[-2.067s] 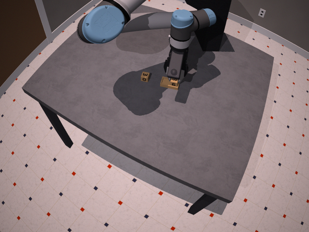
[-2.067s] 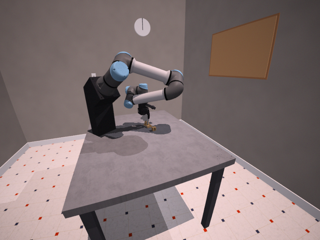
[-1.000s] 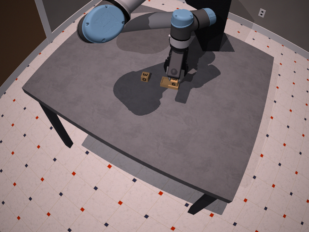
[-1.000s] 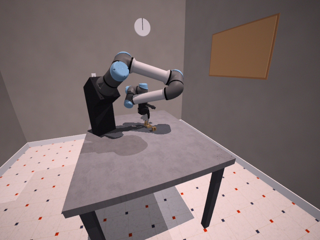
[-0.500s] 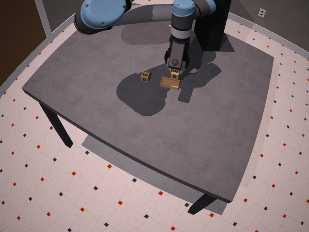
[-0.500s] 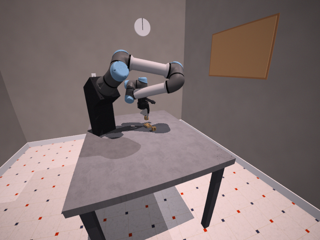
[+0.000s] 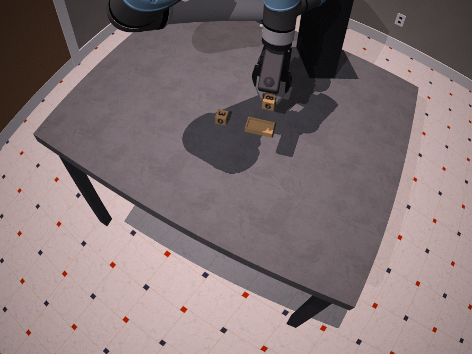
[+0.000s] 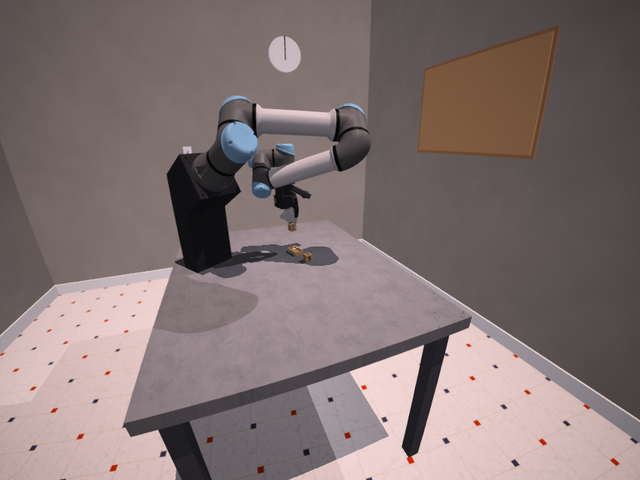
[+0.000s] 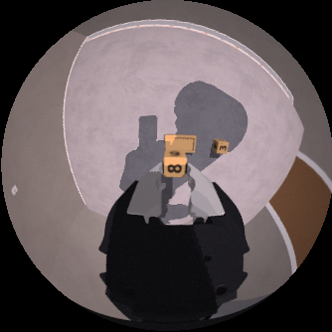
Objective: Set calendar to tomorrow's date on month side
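Note:
My gripper [image 7: 268, 99] [image 8: 292, 225] [image 9: 174, 163] is shut on a wooden number cube [image 7: 268, 102] [image 8: 292, 225] [image 9: 175, 165] and holds it in the air above the table. The cube shows an 8 on top and a 6 on its front in the top view. The wooden tray [image 7: 259, 126] [image 8: 294, 250] [image 9: 185, 143] lies empty on the table below it. A second cube [image 7: 221, 116] [image 8: 307, 256] [image 9: 219, 147] sits on the table to the left of the tray, apart from it, showing a 3 and a 0.
The grey table [image 7: 152, 183] [image 8: 289, 315] carries only the tray and the loose cube. The arm's black base column [image 7: 324, 37] [image 8: 198, 217] stands at the table's back edge. The arm's shadow covers the tray area.

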{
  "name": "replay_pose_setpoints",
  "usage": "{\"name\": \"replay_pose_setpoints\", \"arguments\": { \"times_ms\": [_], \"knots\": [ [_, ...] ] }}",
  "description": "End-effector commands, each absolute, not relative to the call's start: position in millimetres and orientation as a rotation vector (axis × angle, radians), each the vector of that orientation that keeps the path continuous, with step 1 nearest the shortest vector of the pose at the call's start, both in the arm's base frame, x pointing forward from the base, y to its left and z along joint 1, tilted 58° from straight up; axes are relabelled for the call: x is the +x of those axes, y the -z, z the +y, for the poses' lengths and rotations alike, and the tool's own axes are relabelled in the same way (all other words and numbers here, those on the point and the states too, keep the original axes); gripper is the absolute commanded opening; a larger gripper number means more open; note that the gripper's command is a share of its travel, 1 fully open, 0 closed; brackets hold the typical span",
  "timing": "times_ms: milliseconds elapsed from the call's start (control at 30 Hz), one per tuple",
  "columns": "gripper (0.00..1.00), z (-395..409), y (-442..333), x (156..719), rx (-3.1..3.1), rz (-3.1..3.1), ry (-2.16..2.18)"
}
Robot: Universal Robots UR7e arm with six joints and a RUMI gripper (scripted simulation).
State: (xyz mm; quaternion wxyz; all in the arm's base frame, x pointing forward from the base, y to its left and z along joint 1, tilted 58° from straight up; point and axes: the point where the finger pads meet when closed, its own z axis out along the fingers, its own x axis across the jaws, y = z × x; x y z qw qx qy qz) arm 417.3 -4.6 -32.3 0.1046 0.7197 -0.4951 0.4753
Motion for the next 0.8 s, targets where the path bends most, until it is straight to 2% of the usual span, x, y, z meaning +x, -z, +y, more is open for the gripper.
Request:
{"name": "replay_pose_setpoints", "arguments": {
  "times_ms": [0,767],
  "knots": [
    [0.11,-2.6,30.7,416.0,2.121,-1.461,-1.399],
    [0.11,-0.9,32.9,416.5,2.146,-1.388,-1.377]
  ]
}}
